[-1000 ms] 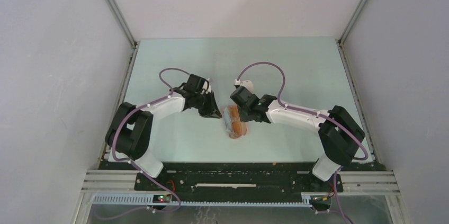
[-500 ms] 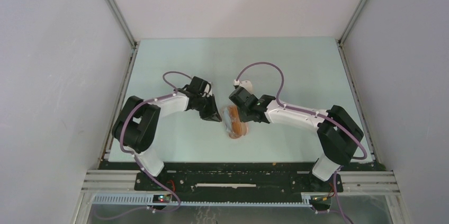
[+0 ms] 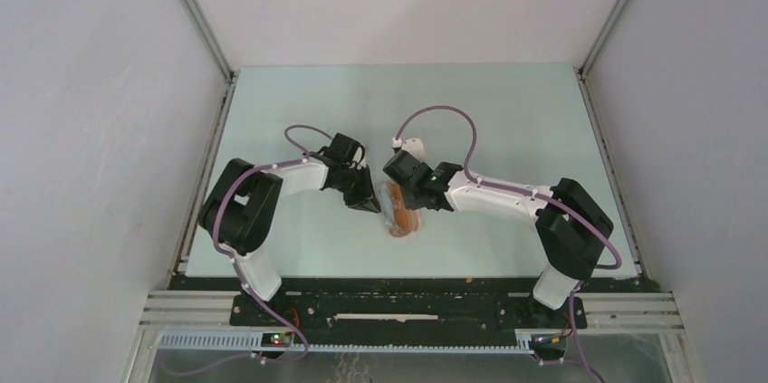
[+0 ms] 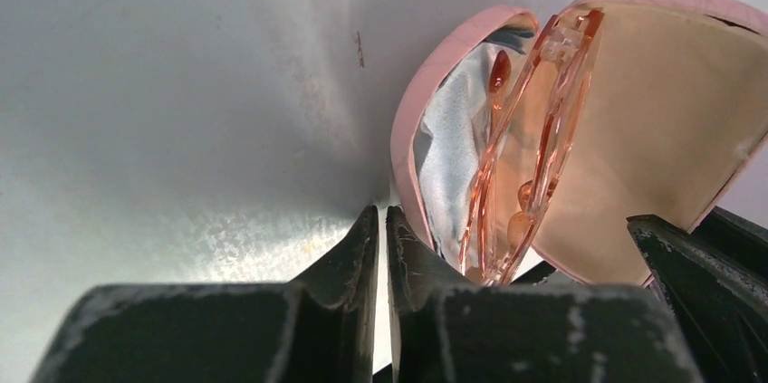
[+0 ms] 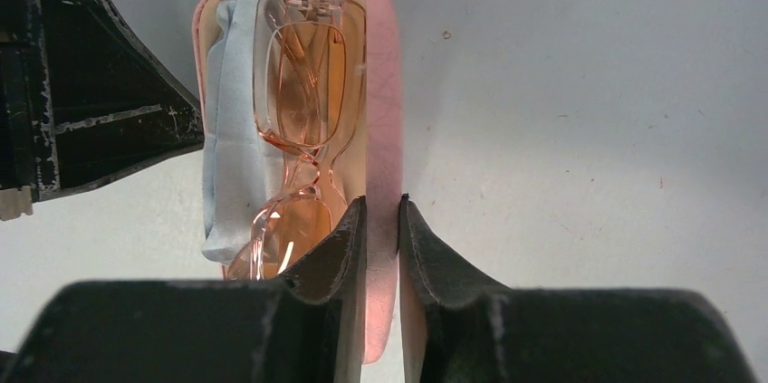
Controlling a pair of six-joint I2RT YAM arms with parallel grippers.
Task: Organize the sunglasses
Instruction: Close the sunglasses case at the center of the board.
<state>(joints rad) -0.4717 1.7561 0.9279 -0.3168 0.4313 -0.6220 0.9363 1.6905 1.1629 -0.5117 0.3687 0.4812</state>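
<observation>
Pinching the thin pink lid [image 5: 382,111] between its two black fingers, your right gripper [image 5: 380,211] holds it standing on its edge. To the left of these fingers you see the open shell of the pink case [image 4: 426,75], oblong with rounded ends. The sunglasses [image 5: 303,93] lie folded inside this shell. They have a thin glossy orange-brown frame and small rectangular amber lenses, and they lie beside a soft, wrinkled light blue cloth [image 5: 226,157]. Your left gripper [image 4: 382,220] has its worn black fingers almost together, with only a narrow slit between them and nothing in it. The case rim is just beside its right finger; whether they touch, you cannot tell. Under everything is the pale matte table [image 4: 163,84], with some small scratches.
</observation>
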